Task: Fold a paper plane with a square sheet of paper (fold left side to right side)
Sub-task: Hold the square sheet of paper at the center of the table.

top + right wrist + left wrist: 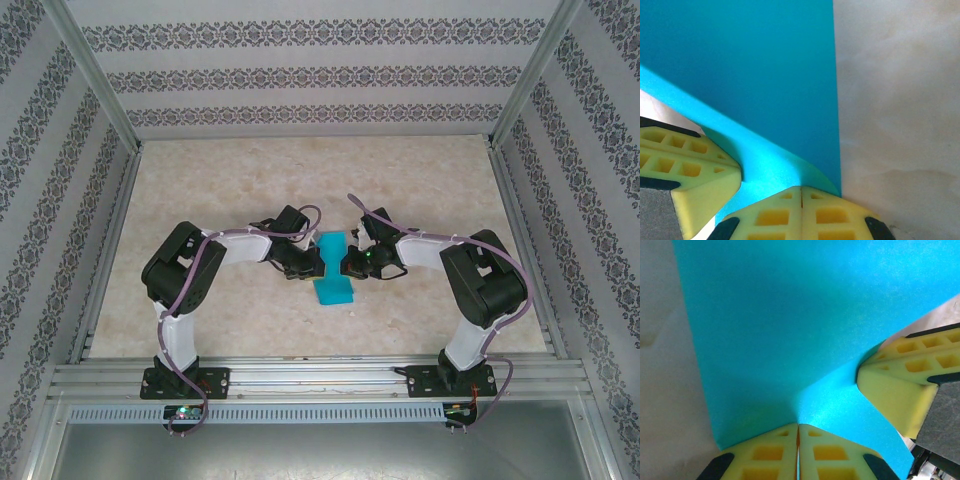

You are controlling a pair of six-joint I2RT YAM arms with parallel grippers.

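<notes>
top view, paper: teal paper (pixel 332 288) mid-table (pixel 250 180), btwn both grippers; looks narrower at its middle than at near end.
top view, left gripper (pixel 312 266): at paper's left edge.
top view, right gripper (pixel 346 264): at paper's right edge, facing the left one.
left wrist, left gripper (pixel 798 426): yellow fingers pressed together, clenched on paper (pixel 790 330); right gripper's fingers on paper at right.
right wrist, right gripper (pixel 801 188): fingers pressed together, pressing on paper (pixel 765 65) near its right edge; bare table (pixel 895 100) to the right.
</notes>
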